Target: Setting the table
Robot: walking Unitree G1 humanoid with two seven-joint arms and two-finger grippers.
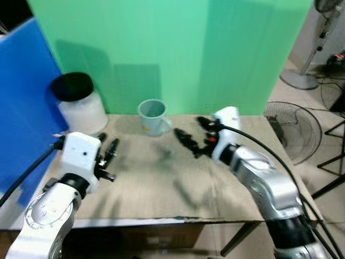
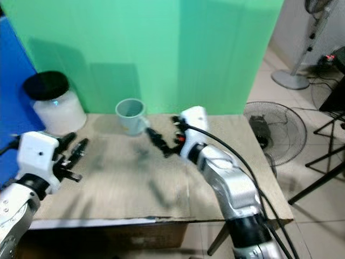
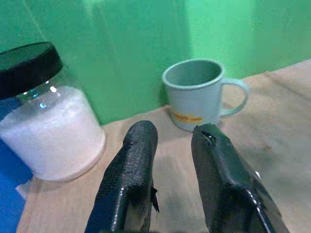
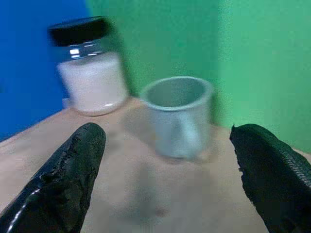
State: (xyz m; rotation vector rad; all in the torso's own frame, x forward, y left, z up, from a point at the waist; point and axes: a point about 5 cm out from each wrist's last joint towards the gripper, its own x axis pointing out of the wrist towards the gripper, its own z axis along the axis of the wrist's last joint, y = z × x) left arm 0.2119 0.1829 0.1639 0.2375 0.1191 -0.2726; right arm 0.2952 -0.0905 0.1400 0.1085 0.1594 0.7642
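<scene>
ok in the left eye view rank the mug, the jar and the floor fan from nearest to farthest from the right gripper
1. The mug, just to the robot's left of the right gripper, by the green backdrop.
2. The jar, further left, at the table's back corner.
3. The floor fan, off the table on the right; close to the jar's rank.

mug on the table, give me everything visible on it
The mug is pale grey-green, matte, ceramic or plastic by its look, with one loop handle and a small yellow-orange mark low on its side. It stands upright, mouth up, apparently empty, at the back of the brown table close to the green backdrop, apart from the black-lidded jar of white powder. Nothing touches it; the right pincer, open, points toward it from nearby.
</scene>
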